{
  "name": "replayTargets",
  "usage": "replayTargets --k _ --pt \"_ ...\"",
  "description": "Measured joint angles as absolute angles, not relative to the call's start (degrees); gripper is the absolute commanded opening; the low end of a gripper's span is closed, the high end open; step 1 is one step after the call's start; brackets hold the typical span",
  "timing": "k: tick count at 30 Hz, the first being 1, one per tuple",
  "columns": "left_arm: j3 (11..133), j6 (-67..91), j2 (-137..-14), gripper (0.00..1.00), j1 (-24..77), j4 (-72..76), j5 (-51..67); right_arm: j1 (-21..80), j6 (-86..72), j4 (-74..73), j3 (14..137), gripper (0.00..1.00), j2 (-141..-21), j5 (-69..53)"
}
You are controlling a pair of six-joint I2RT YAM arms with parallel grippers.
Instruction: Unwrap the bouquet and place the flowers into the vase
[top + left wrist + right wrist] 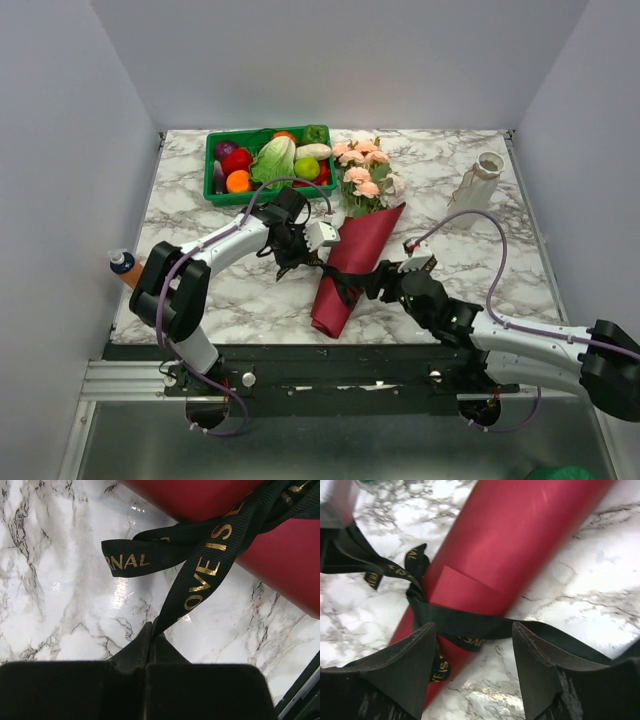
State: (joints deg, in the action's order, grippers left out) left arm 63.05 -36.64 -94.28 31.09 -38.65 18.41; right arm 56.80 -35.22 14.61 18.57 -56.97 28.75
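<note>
The bouquet lies on the marble table, its dark red paper cone (355, 265) pointing towards the near edge and its peach-pink flowers (362, 170) towards the back. A black ribbon (210, 565) with gold lettering is tied round the cone (285, 560). My left gripper (151, 628) is shut on one ribbon end, left of the cone (300, 263). My right gripper (474, 630) stands open at the cone's right side (372, 282); a ribbon strand (470, 625) runs across the gap between its fingers, untouched. The off-white vase (480, 183) stands at the back right.
A green tray (216, 190) of vegetables sits at the back left, next to the flowers. An orange bottle (125, 268) stands at the table's left edge. Grey walls close in the table on three sides.
</note>
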Motion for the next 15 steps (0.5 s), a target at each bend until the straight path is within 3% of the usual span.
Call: replayTargets --k 9,15 --pt "62.87 -36.82 -94.15 0.00 31.07 -38.17 18.35 55.07 -36.47 16.62 20.88 0.65 -67.46 16.99" --pt "61.98 -36.84 -93.43 0.00 31.07 -37.43 18.20 55.07 -37.19 17.76 22.48 0.63 -69.21 15.31"
